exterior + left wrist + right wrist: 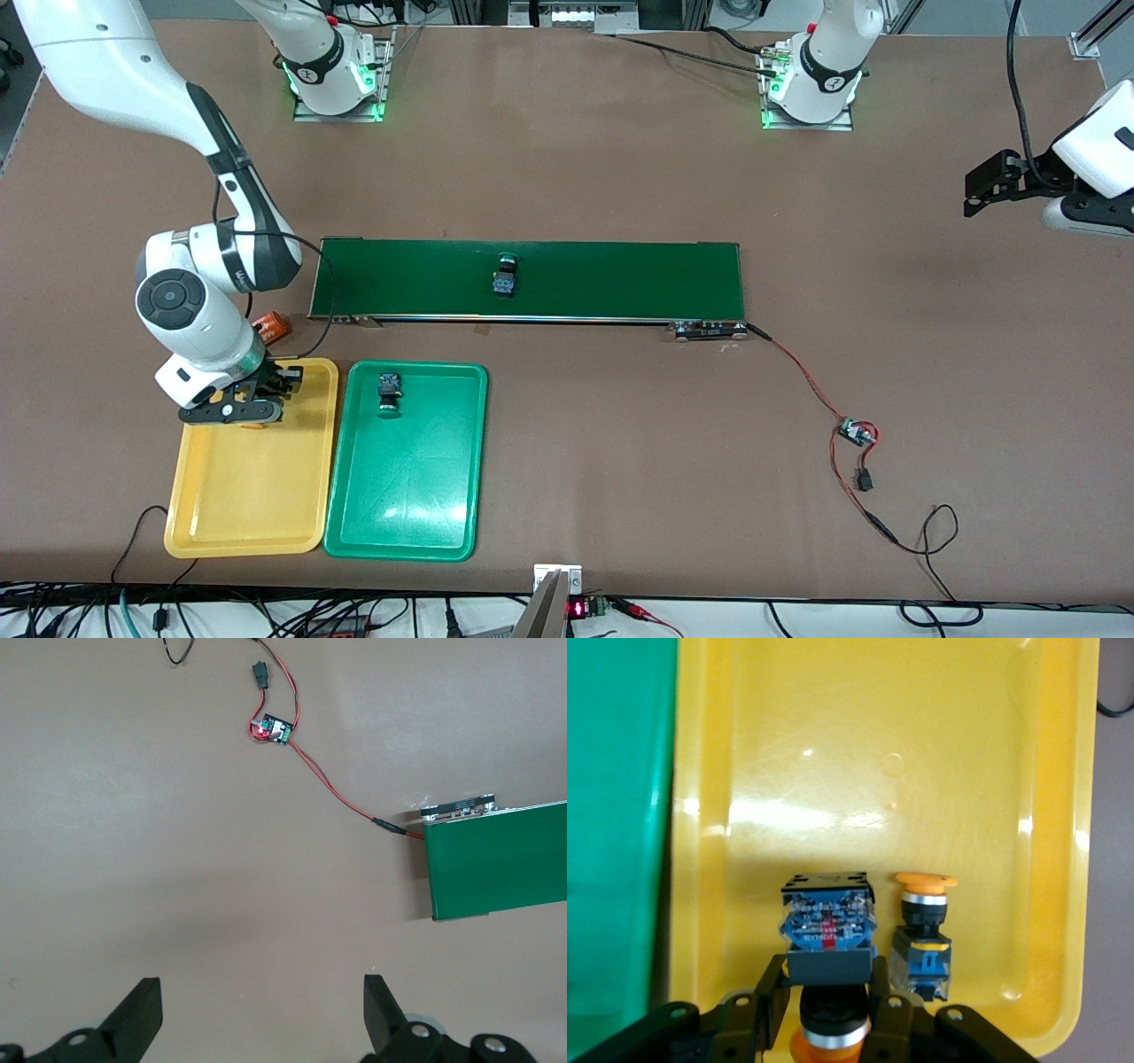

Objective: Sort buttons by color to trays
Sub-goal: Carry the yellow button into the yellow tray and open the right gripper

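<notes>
Yellow tray, green tray, dark green belt, brown table.

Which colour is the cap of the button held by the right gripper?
Yellow-orange; the button shows best in the right wrist view.

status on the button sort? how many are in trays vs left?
Done: one green button lies in the green tray, and one yellow button lies in the yellow tray. In hand: the right gripper is shut on a second yellow button, over the yellow tray. Left: one green button on the conveyor belt. The left gripper waits open over bare table.
</notes>
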`<state>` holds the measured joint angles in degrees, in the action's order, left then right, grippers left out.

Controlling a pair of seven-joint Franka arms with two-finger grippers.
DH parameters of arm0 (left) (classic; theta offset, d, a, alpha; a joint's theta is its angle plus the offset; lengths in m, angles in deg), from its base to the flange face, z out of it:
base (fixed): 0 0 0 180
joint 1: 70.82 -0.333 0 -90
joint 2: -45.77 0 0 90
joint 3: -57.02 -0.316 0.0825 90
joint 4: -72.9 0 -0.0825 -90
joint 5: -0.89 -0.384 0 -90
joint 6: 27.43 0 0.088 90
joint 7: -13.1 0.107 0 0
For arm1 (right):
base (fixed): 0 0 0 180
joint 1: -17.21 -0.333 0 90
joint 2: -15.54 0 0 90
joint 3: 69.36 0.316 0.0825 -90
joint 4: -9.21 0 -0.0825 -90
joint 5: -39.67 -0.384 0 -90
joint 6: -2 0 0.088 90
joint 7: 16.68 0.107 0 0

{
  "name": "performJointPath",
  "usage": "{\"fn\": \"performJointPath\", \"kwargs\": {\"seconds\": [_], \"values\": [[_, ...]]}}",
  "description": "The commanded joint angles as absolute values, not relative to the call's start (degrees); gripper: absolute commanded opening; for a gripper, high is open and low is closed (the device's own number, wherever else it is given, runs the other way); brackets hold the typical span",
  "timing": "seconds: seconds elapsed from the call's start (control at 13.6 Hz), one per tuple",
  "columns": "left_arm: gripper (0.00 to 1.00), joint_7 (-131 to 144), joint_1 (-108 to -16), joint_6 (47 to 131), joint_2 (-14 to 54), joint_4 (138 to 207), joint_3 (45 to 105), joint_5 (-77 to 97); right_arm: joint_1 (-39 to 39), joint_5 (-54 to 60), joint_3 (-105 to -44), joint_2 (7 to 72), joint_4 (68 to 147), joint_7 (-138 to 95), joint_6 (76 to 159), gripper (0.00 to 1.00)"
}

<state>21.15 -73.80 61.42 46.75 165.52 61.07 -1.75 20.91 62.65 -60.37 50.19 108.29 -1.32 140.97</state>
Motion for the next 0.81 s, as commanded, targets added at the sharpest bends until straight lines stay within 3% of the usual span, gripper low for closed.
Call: {"fn": "performJointPath", "kwargs": {"seconds": [0.0,0.07,0.15,0.29,0.37,0.52,0.74], "values": [[1.00,20.9,-74.0,60.1,46.6,164.3,61.1,-1.4,20.8,63.8,-61.6,53.0,106.6,-1.7,143.7,0.17],[1.00,20.9,-74.0,60.1,46.6,164.3,61.1,-1.4,20.6,63.7,-61.8,53.3,106.5,-1.7,144.8,0.20],[1.00,20.9,-74.0,60.1,46.6,164.3,61.1,-1.4,20.6,63.7,-61.8,53.3,106.5,-1.6,144.8,0.31],[1.00,20.9,-74.0,60.1,46.6,164.3,61.1,-1.4,20.5,63.7,-61.8,53.3,106.6,-1.6,144.9,0.66],[1.00,20.9,-74.0,60.1,46.6,164.3,61.1,-1.4,20.3,63.7,-61.8,53.3,106.6,-1.6,144.9,0.91],[1.00,20.9,-74.0,60.1,46.6,164.3,61.1,-1.4,20.4,63.7,-61.9,52.8,106.9,-1.7,144.8,1.00],[1.00,20.9,-74.0,60.1,46.6,164.3,61.1,-1.4,20.2,62.9,-61.6,48.5,109.5,-0.9,143.2,1.00]]}}
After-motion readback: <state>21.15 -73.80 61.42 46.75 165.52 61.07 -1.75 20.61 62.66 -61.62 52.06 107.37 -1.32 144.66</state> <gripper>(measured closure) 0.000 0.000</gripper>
